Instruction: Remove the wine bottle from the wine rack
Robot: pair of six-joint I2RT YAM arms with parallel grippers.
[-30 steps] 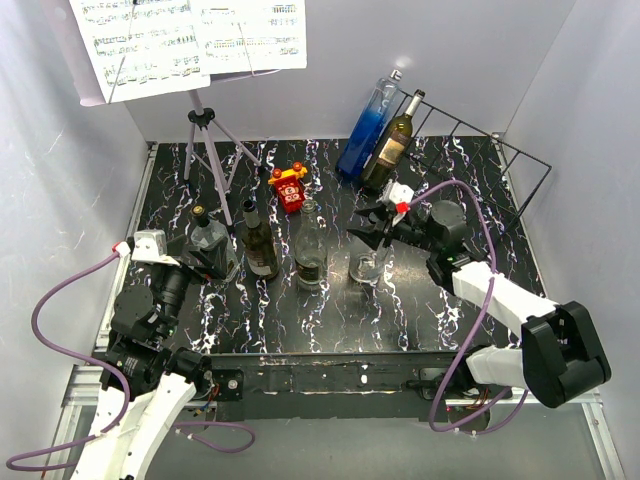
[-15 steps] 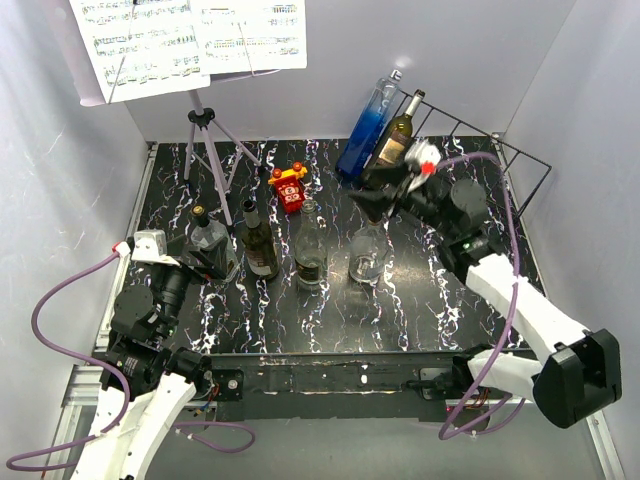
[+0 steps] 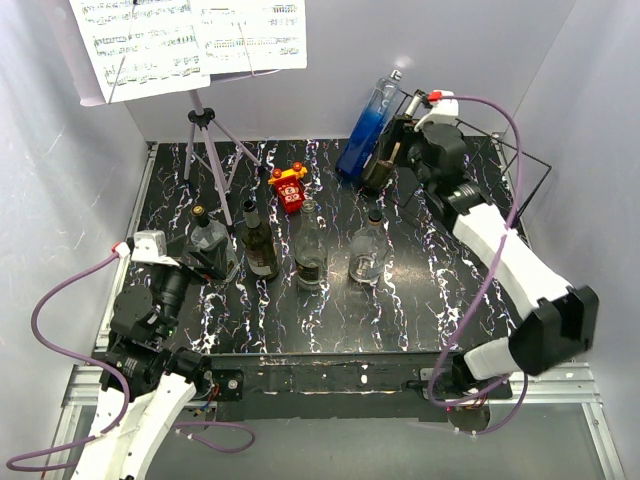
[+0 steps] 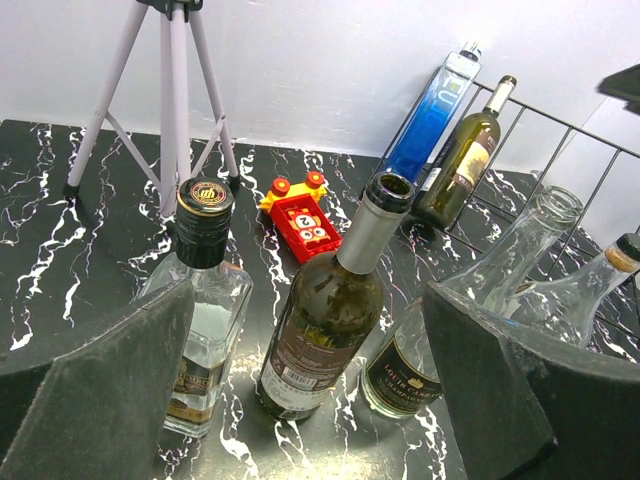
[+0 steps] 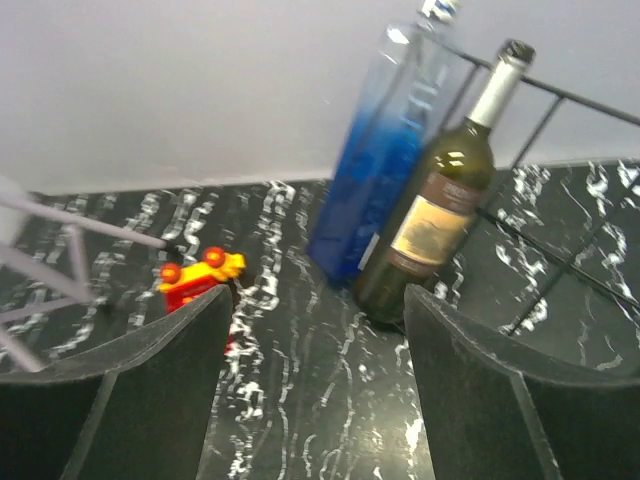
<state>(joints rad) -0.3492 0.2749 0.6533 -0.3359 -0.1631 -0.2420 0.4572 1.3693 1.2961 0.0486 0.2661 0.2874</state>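
We hold our right arm's fingers (image 5: 480, 380) spread wide, facing the dark green glass wine bottle (image 5: 435, 220) that leans on the black wire wine rack (image 5: 585, 102) in the far right corner of the bench (image 5: 320, 420), ready to straddle it, while our left fingers (image 4: 100, 390) gape idle.

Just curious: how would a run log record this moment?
right jaws: open, facing wine bottle | bottle: leaning in wine rack | left jaws: open

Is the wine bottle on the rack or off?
On. The wine bottle leans on the wine rack beside the blue bottle; the open right tool isn't gripping it.
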